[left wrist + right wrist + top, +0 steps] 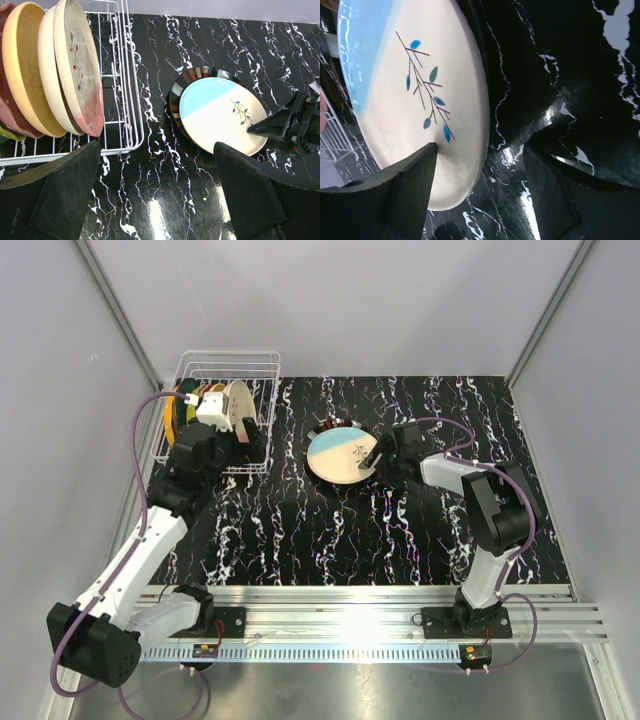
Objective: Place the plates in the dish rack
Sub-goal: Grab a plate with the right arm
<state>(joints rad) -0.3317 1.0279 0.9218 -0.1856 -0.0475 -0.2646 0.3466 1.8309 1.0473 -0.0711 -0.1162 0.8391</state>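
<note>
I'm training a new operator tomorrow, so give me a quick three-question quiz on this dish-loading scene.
1. True or false: no other plate lies under the blue-and-cream plate.
2. Which pincer straddles its rim: A left, B right?
3. The plates in the dish rack stand ____.
Key: 1 false, it rests on a dark striped plate; 2 B, the right pincer; 3 upright.
</note>
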